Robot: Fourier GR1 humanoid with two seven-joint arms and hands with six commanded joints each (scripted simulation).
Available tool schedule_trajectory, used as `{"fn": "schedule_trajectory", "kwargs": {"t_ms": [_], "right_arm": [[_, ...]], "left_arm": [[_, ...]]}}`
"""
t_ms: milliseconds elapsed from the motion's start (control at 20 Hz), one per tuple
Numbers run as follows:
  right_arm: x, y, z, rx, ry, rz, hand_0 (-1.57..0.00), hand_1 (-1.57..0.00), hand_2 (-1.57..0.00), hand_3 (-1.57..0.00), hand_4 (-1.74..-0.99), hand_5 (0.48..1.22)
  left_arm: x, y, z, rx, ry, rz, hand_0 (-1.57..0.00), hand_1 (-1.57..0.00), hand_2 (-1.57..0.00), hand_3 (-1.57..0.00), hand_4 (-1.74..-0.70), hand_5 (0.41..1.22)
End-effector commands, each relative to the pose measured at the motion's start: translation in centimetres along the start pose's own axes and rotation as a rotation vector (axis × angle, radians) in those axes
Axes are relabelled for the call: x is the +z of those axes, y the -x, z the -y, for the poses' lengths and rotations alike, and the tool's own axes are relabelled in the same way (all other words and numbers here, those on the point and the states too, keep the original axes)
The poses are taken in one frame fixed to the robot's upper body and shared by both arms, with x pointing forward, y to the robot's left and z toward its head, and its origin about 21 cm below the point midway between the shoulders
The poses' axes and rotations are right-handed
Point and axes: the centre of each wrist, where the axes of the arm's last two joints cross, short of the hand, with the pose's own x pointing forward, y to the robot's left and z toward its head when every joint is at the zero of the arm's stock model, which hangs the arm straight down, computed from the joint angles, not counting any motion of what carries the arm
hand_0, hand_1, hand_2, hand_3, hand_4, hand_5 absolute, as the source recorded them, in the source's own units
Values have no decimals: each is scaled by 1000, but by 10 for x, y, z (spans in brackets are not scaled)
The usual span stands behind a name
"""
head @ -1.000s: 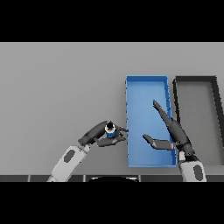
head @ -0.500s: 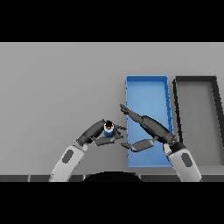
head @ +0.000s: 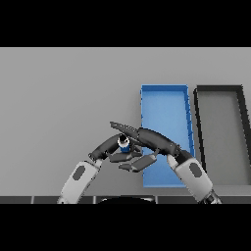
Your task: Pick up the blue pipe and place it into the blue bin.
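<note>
On the flat grey tabletop a small blue pipe piece with a pale, ring-like top end sits just left of the long rectangular blue bin with raised walls, outside it and near the bin's lower left part. Whether the pipe rests on the tabletop or is lifted off it cannot be told from this view.

The left hand, dark and coming up from the lower left on a white and grey arm, meets the pipe from the left; its fingers bend round beneath and beside the pipe, so it appears to grip it, though the exact contact is partly hidden.

The right hand reaches in from the lower right, its arm crossing over the lower right part of the blue bin. Its fingers are stretched out fairly straight: the upper ones point left above the pipe, ending just above and beside it, while the lower ones spread out flat below, close to the left hand's fingers. They are not curled round anything that can be seen.

Just to the right of the blue bin, and parallel with it, lies a long rectangular black bin with a grey floor.
</note>
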Motion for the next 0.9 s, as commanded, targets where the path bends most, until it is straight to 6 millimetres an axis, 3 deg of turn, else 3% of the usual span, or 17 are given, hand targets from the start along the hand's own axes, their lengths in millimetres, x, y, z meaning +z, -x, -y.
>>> {"fn": "schedule_trajectory", "kwargs": {"t_ms": [0, 150, 200, 250, 300, 400, 450, 650, 850], "right_arm": [[-8, 0, 0, -4, -11, -3, 1, 1, -1, 1, -1208, 512], [-26, -1, -5, -9, -53, -13, -24, -108, -130, -49, -1222, 517], [-27, 1, -5, -10, -62, -14, -166, -241, -249, -143, -1255, 519], [-30, 0, -4, -5, -69, -21, -398, -437, -428, -307, -1303, 520], [-35, -4, -3, 3, -73, -28, -630, -652, -657, -504, -1383, 523], [-36, 0, -4, 9, -86, -4, -969, -983, -986, -789, -1496, 555], [-39, 1, -6, -18, -92, 20, -1089, -1101, -1103, -896, -1537, 600], [-40, 2, -10, -63, -68, 65, -1374, -1378, -1379, -1295, -1475, 940], [-41, 0, -18, -27, -74, 79, -1490, -1492, -1492, -1458, -1485, 1106]], "left_arm": [[-2, 0, -2, 7, 8, -13, -1571, -1571, -1571, -1571, -1459, 1221], [1, 1, 1, 8, 18, 14, -1571, -1571, -1571, -1571, -1460, 1221], [1, 0, -3, -3, 6, -13, -1571, -1571, -1571, -1571, -1515, 1221], [2, 0, -2, 8, 3, -21, -1571, -1571, -1541, -1304, -1560, 1221], [2, 1, -3, 13, -7, -39, -1571, -1571, -1528, -1139, -1596, 1221], [2, 2, -1, 10, -2, -31, -1571, -1571, -1544, -1207, -1648, 1221], [1, 1, 4, 14, 1, -14, -1571, -1571, -1549, -1228, -1667, 1221], [-2, -1, 0, 5, 3, 1, -1571, -1571, -1562, -1322, -1711, 1221], [0, 2, -2, -2, -1, 29, -1571, -1571, -1551, -1417, -1729, 1221]]}}
